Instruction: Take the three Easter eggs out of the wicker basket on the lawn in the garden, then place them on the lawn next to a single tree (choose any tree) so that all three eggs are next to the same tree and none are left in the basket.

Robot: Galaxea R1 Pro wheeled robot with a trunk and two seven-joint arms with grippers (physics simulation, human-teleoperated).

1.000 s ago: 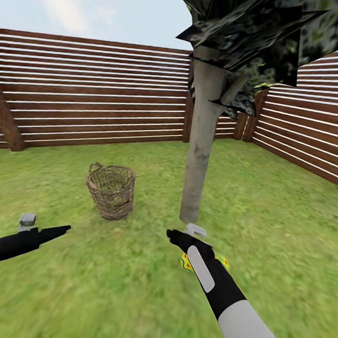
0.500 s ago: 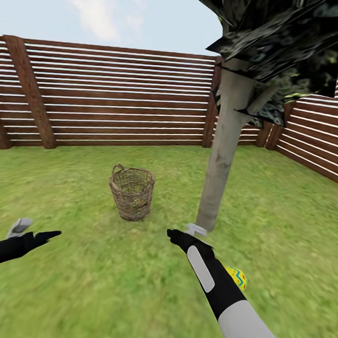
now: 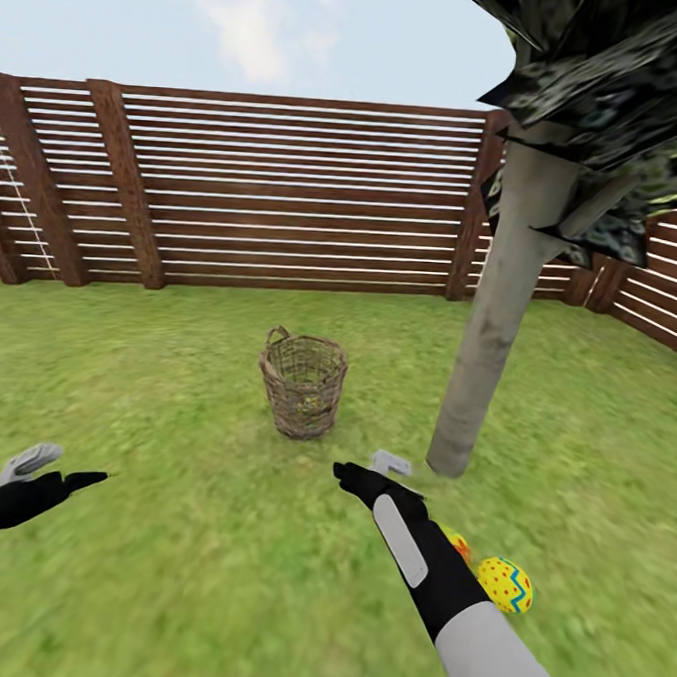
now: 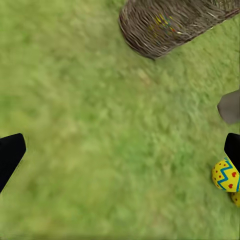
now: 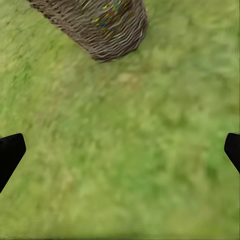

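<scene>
Brown, loosely woven wicker basket (image 3: 303, 384) stands upright on the mottled green lawn (image 3: 164, 568), a short way from the grey-beige tree trunk (image 3: 495, 318) on the side facing the slatted wooden fence (image 3: 287, 195). Through the weave, yellow with blue flecks shows (image 5: 107, 12): judged one egg remaining inside.

Bright yellow egg with blue zigzag and red dots (image 3: 505, 584) lies on the grass near the trunk's foot; a second yellow egg (image 3: 455, 542) sits just beside it, partly hidden by the right forearm.

Left gripper (image 3: 50, 466) and right gripper (image 3: 376, 468) both hover over grass, fingers spread wide, holding nothing.

Handling, judged: egg smooth, rigid, rounded, likely to roll or slip; pinch across its widest girth. Basket is light and may tip.

Versus one second earlier: view has swung, so basket and trunk sit further right in the picture; one egg is now clear of the forearm.
</scene>
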